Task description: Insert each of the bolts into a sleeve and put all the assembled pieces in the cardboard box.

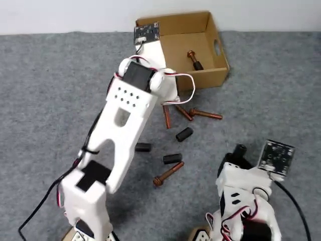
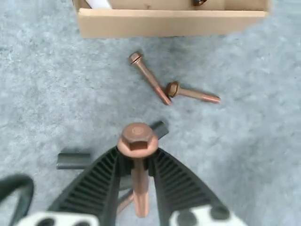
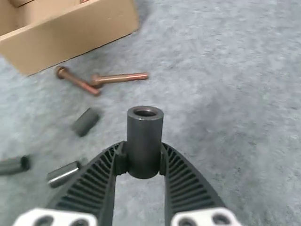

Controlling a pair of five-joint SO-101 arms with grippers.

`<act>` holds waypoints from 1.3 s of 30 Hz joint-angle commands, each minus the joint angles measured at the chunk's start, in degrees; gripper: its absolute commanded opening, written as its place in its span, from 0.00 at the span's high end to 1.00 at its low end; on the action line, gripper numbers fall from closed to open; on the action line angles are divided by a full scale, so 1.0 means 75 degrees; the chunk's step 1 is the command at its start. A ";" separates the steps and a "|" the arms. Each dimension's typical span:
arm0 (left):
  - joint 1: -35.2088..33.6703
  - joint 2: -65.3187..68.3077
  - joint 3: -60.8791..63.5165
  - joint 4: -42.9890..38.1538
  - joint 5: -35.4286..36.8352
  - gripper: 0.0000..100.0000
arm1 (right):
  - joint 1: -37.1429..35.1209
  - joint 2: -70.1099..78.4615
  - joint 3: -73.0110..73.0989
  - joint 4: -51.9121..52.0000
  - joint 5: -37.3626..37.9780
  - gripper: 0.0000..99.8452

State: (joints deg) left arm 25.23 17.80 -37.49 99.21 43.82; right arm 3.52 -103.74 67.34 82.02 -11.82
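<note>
Grippers on both arms are pinching parts. The left gripper (image 2: 136,157), with black ribbed fingers, is pressed onto the shank of a copper-coloured hex-head bolt (image 2: 137,141), whose head stands up just past the fingertips. Ahead of this gripper, two more copper bolts (image 2: 149,77) (image 2: 190,92) lie on the grey, carpet-like counter (image 2: 254,141), touching so that they form a V. Beyond them is the brown cardboard box (image 2: 164,22). A short black cylindrical sleeve (image 2: 73,160) lies just beside one of the fingers, and another is partly hidden behind the held bolt's head.

The right gripper (image 3: 142,153) is clamped around a dark grey tubular sleeve (image 3: 145,136), which stands upright with its open bore facing up. Ahead of this gripper and off to one side, three loose black sleeves (image 3: 85,121) (image 3: 63,173) (image 3: 11,165) rest on the counter. The V-shaped bolt pair lies farther out, near the box wall.

In the high view, a bolt already fitted with a black sleeve (image 1: 194,59) lies inside the box. Another bare copper bolt (image 1: 168,174) lies on the counter between the two arms.
</note>
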 commanded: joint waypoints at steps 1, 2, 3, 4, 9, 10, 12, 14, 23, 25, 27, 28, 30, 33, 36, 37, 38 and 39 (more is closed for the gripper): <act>-0.0035 -0.1020 0.0651 0.0094 -0.0293 1.00 | -0.0756 -0.0018 -0.0211 0.0029 0.0094 0.99; -0.0035 -0.1196 0.0885 0.0094 -0.0375 1.00 | -0.0979 -0.0018 -0.0211 0.0029 0.0094 0.99; -0.0035 -0.1395 0.1166 0.0094 -0.0434 1.00 | -0.1178 -0.0018 -0.0211 0.0018 0.0094 0.99; -0.0012 -0.1618 0.1436 0.0012 -0.0469 1.00 | -0.1330 -0.0018 -0.0211 0.0018 0.0105 0.99; 0.0023 -0.3188 0.3182 -0.0996 -0.0785 1.00 | -0.1741 -0.0018 -0.0211 0.0006 0.0105 0.99; 0.0000 -0.3563 0.3640 -0.1278 -0.0867 1.00 | -0.1788 -0.0018 -0.0211 0.0006 0.0105 0.99; -0.0023 -0.4302 0.4659 -0.1864 -0.0996 1.00 | -0.1893 -0.0006 -0.0211 -0.0006 0.0105 0.99; -0.0023 -0.5040 0.5761 -0.2403 -0.1090 1.00 | -0.2034 -0.0006 -0.0211 -0.0006 0.0105 0.99; -0.0035 -0.8041 0.9875 -0.4771 -0.1524 1.00 | -0.3206 0.0006 -0.0176 0.0029 0.0117 0.99; -0.0035 -0.8709 1.0520 -0.5111 -0.1500 1.00 | -0.3604 0.0006 -0.0176 0.0029 0.0117 0.99; -0.0035 -0.9307 1.1071 -0.5427 -0.1489 1.00 | -0.4073 0.0018 -0.0176 0.0053 0.0117 0.99; -0.0035 -0.9600 1.1352 -0.5626 -0.1477 1.00 | -0.4273 0.0018 -0.0176 0.0053 0.0117 0.99; -0.0035 -1.0151 1.1892 -0.6048 -0.1477 1.00 | -0.4589 0.0018 -0.0176 0.0053 0.0117 0.99; -0.0035 -1.0971 1.2513 -0.6552 -0.1477 1.00 | -0.5116 0.0029 -0.0176 0.0041 0.0211 0.99; -0.0035 -1.1862 1.3064 -0.6869 -0.1477 1.00 | -0.5656 0.0029 -0.0164 -0.0018 0.0797 0.99; -0.0035 -1.2167 1.3240 -0.6951 -0.1465 1.00 | -0.5773 0.0029 -0.0164 -0.0018 0.0949 0.99; -0.0035 -1.2472 1.3415 -0.7056 -0.1465 1.00 | -0.5855 0.0029 -0.0164 -0.0018 0.1032 0.99; -0.0035 -1.2788 1.3603 -0.7150 -0.1465 1.00 | -0.5890 0.0018 -0.0164 -0.0018 0.1090 0.99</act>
State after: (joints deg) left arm 25.05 -71.52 63.08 48.92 33.10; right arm -38.86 -104.18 67.34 82.02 -5.93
